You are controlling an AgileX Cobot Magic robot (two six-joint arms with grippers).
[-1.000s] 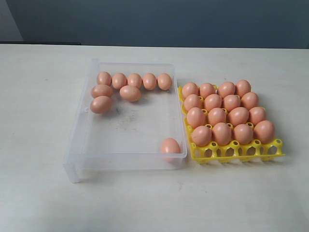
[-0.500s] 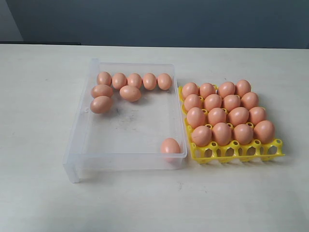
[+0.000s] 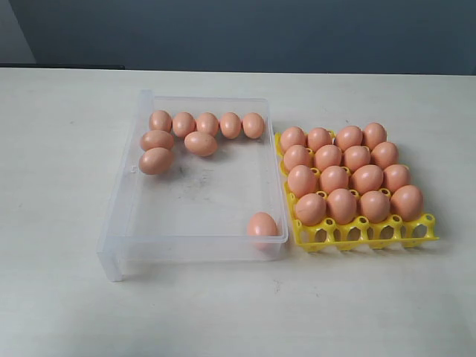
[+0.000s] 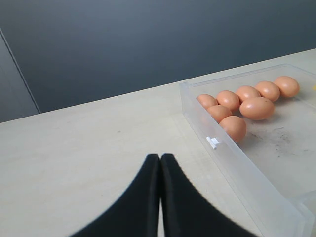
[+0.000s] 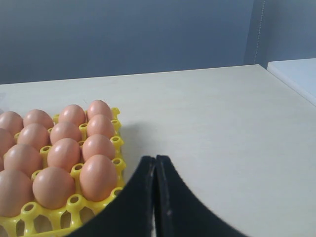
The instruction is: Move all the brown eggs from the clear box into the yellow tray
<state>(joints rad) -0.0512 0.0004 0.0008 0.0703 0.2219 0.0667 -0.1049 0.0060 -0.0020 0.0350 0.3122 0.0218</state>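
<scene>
- Pale, lightly scuffed bench (image 3: 59, 223) carrying every item.
- Shallow rectangular clear box (image 3: 195, 250) of transparent plastic, low-walled and rimmed, on the left half of the exterior view.
- Bright yellow tray (image 3: 349, 236) of moulded plastic, a grid of open cups with raised pegs, just beside the clear box on its right; touching or narrowly apart: cannot tell.
- Nine smooth, matte orange-brown eggs (image 3: 207, 123) inside the clear box.
  - Five in a row along the far wall.
  - Three more just in front of that row, gathered toward the far left corner.
  - One lone egg (image 3: 262, 224) in the near right corner, against the wall next to the yellow tray.
- Bare, scuffed floor across the middle of the clear box.
- Sixteen brown eggs seated upright in the yellow tray, four rows of four filling the far part of the grid.
- Nearest row of cups open.
- Black two-fingered left tool (image 4: 160, 158): closed, fingers pressed flat together, gripping no egg; over the bench, outside the clear box and apart from its long wall.
- Black two-fingered right tool (image 5: 155, 160): closed likewise, gripping no egg; over the bench beside a corner of the yellow tray.
- Neither tool within the exterior view.
</scene>
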